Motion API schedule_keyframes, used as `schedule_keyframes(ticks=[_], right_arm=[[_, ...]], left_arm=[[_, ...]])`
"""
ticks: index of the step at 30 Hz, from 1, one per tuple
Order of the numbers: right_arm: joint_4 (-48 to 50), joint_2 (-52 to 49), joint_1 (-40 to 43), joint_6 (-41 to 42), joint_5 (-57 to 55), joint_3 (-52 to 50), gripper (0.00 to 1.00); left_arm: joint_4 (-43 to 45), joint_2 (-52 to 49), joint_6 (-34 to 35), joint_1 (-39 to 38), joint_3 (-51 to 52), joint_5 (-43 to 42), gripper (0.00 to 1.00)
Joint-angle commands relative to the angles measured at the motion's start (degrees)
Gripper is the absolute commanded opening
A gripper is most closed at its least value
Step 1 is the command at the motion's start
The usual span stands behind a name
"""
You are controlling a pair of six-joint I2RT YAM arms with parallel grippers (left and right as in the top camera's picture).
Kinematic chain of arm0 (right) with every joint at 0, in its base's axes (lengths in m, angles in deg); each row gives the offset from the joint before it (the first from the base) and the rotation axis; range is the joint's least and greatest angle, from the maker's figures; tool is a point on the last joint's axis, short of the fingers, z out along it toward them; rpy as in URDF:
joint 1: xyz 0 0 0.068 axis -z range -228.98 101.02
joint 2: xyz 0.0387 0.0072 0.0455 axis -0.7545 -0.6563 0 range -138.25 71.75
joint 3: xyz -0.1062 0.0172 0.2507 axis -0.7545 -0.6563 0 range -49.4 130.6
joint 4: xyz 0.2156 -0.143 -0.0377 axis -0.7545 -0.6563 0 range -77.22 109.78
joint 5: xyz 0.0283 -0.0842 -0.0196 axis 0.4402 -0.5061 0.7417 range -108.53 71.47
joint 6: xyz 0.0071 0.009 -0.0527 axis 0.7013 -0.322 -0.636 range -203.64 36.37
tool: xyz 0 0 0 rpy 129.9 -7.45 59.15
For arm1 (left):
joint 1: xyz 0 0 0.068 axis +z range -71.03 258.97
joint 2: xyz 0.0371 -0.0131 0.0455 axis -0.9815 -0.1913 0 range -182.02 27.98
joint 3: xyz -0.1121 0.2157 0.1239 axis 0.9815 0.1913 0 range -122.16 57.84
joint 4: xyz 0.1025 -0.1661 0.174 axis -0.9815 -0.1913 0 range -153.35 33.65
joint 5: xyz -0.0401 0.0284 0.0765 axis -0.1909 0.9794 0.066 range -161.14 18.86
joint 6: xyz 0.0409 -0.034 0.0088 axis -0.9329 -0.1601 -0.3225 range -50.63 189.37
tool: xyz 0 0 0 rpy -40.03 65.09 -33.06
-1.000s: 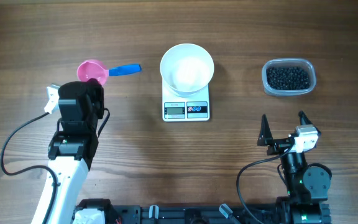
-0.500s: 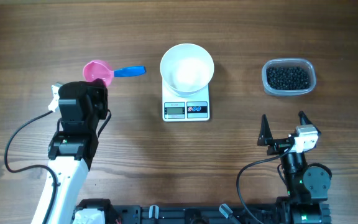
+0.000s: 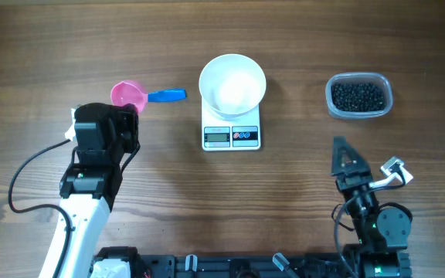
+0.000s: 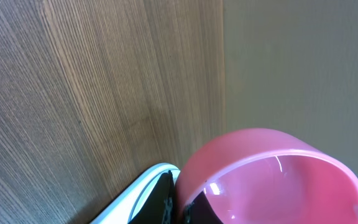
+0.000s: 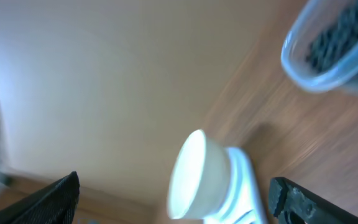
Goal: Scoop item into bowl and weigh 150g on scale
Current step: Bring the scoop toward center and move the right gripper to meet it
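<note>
Open wooden tabletop [image 3: 300, 158] between white rectangular scale [image 3: 231, 136] and clear plastic tub [image 3: 330, 97] of black grains [image 3: 358, 96]. Round white bowl [image 3: 232, 83] covers scale platform. Pink plastic scoop [image 3: 130, 95] near bowl's left.

The bowl [image 3: 232, 83] and scale [image 3: 232, 133] were white, the table [image 3: 300, 31] brown wood grain. The scoop [image 3: 128, 95] at the bowl's nine o'clock was pink, blue-handled; the grains [image 3: 356, 96] at its three o'clock black.

The small, round, black bead-like grains [image 3: 358, 96] lie heaped in a clear rounded-rectangular plastic tub [image 3: 330, 96] at the right of the wooden counter [image 3: 91, 38]. The round plain white bowl [image 3: 232, 85] stands upright and empty on the rear of the small white rectangular kitchen scale [image 3: 232, 137], well apart from the grains. The scale's grey display and two round buttons face the near edge.
</note>
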Motion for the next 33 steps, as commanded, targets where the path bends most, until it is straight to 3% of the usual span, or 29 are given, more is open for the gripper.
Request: schedule_keyframes(ticks=[1,2,4,5,11,18,23,28,31,33], right_arm=[[0.39,-0.35,-0.24,9.38,1.6,-0.09,1.0],[0.42,-0.35,-0.24,5.38,1.68,-0.09,1.0],[0.52,-0.7,-0.24,-13.33,4.68,-0.07,1.0],[0.44,-1.09,-0.24,-16.98,5.79,0.04,1.0],[-6.01,-7.17,-0.24,-27.34,5.88,5.46,1.0],[-24.98,-18.32,-0.24,-37.66,6.36,22.45,1.0],[-34.75,-23.26,-0.24,-40.17,10.84,33.16,1.0],[-37.22,-24.0,-0.24,-39.54,22.45,38.64,1.0],[-37.57,-24.0,-0.24,-27.21,24.94,38.71,1.0],[-37.64,-24.0,-0.24,-25.51,24.35,38.6,1.0]], left_arm=[[-0.02,0.55,0.13,-0.26,-0.35,-0.55,0.04],[-0.04,0.55,0.13,-0.26,-0.35,-0.72,0.04],[-0.07,0.55,0.13,-0.26,-0.35,-0.96,0.04],[-0.09,0.55,0.13,-0.26,-0.35,-0.96,0.04],[-0.5,0.55,0.13,-0.26,-0.35,-0.96,0.04],[-0.72,0.55,0.13,-0.26,-0.35,-1.99,0.04],[-1.14,0.55,0.11,-0.26,-0.35,-4.2,0.04],[-3.78,0.55,0.11,-0.26,-0.35,-7.69,0.04],[-4.7,0.55,0.11,-0.26,-0.35,-10.73,0.04],[-4.81,0.55,0.11,-0.26,-0.35,-12.44,0.04]])
